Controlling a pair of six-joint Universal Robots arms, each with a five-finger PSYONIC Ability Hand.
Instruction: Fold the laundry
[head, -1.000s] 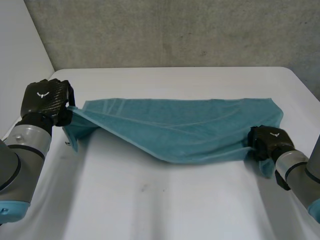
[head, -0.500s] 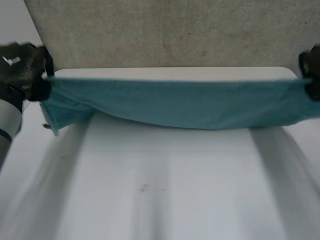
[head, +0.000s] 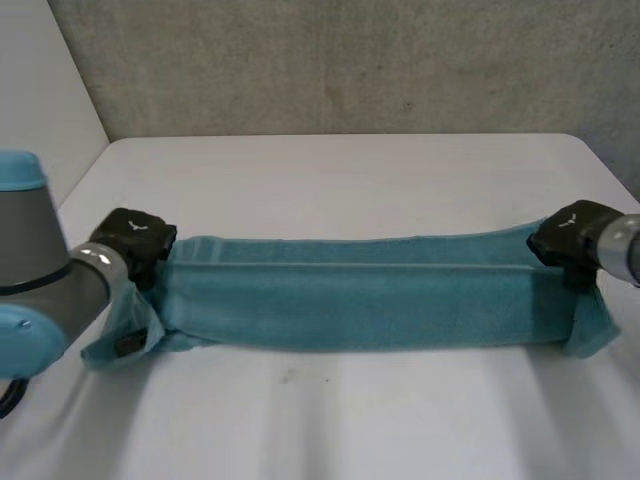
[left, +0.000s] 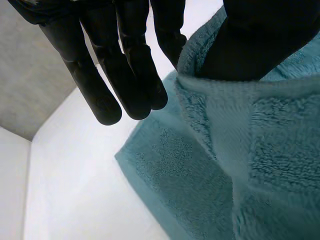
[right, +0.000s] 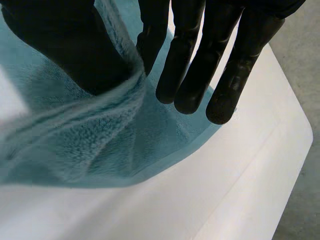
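The left robot hand (head: 135, 240) at 9 o'clock and the right robot hand (head: 565, 235) at 3 o'clock are pinching the teal towel (head: 360, 295) by its ends and should be lowering it evenly, taut.

Left hand (head: 133, 237): the head view hides its fingers behind the towel (head: 370, 295) end.
Left thumb (left: 260, 40): tip buried in the towel fold, left wrist view.
Right hand (head: 570, 232): fingers hidden under the opposite towel end.
Right thumb (right: 55, 45): tip covered by the folded edge.
Towel past each palm: cut off by the wrist views' edges.
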